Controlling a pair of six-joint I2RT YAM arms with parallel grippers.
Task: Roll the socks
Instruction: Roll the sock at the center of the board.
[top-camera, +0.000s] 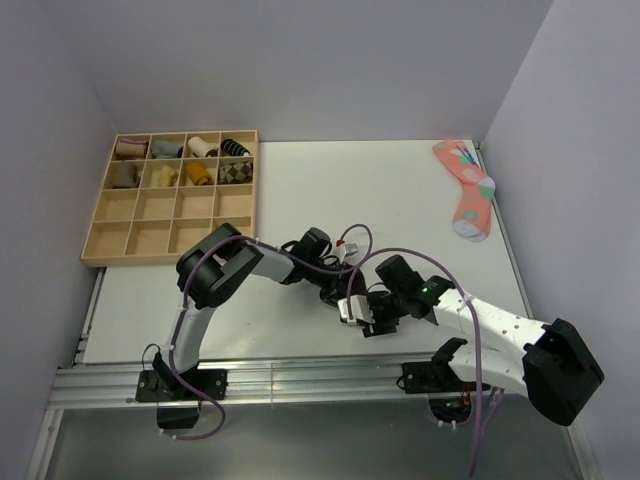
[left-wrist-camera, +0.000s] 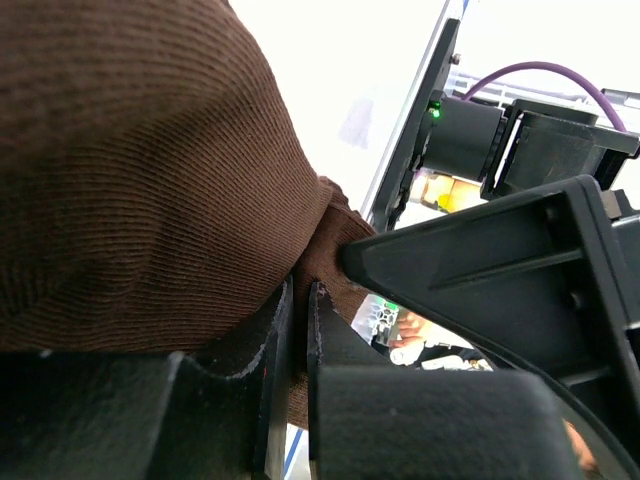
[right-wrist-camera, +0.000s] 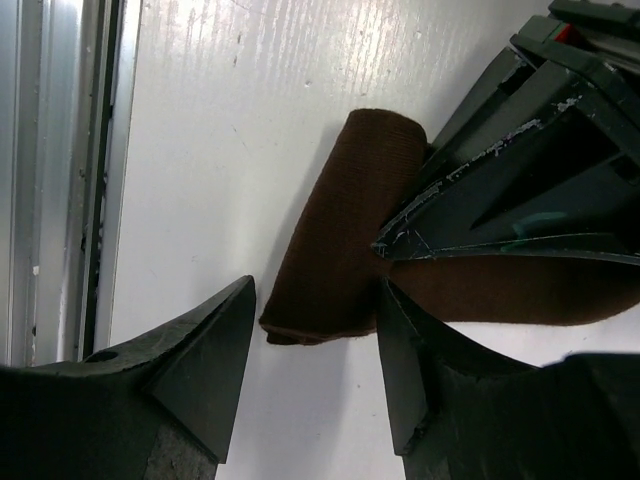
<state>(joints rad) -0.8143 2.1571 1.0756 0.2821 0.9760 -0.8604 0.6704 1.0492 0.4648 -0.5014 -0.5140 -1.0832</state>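
Socks (right-wrist-camera: 340, 220): dark brown ribbed knit, partly rolled (fold in left claw (left-wrist-camera: 300, 300))

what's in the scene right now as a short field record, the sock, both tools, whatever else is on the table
sock: dark brown sock, bent over on the white table
left arm: left tool shut on the sock's fabric
right arm: right tool open, one finger on either side of the sock's end
elsewhere: pink sock near the far right corner; wooden tray far left, sock bundles in its two far rows
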